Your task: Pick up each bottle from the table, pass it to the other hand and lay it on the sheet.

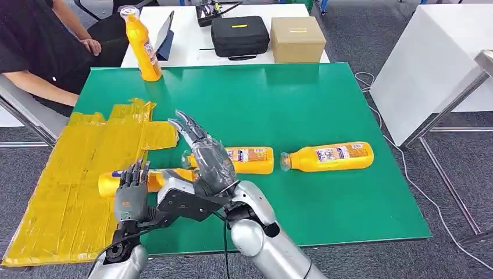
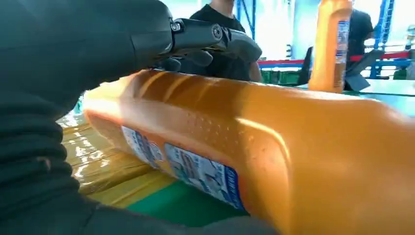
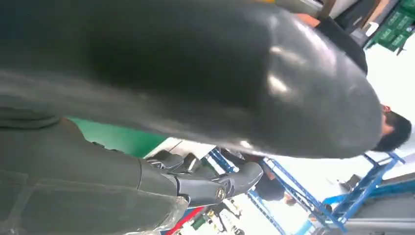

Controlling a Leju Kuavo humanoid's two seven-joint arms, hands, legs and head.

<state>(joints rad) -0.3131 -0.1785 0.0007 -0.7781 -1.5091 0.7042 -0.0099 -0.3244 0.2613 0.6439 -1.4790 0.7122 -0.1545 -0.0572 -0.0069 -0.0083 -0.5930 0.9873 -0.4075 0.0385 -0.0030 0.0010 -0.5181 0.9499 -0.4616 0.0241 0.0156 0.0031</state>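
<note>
I see my left hand (image 1: pixel 131 195) open beside an orange bottle (image 1: pixel 152 179) that lies across the near edge of the yellow sheet (image 1: pixel 70 174). My right hand (image 1: pixel 206 157) hovers just above the bottle's other end, fingers spread, holding nothing.

On the green tabletop (image 1: pixel 325 192) the left hand (image 1: pixel 130 195) is open beside an orange bottle (image 1: pixel 109 182) lying partly on the yellow sheet (image 1: pixel 70 174). The right hand (image 1: pixel 206 160) is above it, fingers spread. Two more bottles (image 1: pixel 253 160) (image 1: pixel 331 157) lie to the right, and one (image 1: pixel 142 43) stands upright at the far edge.
</note>
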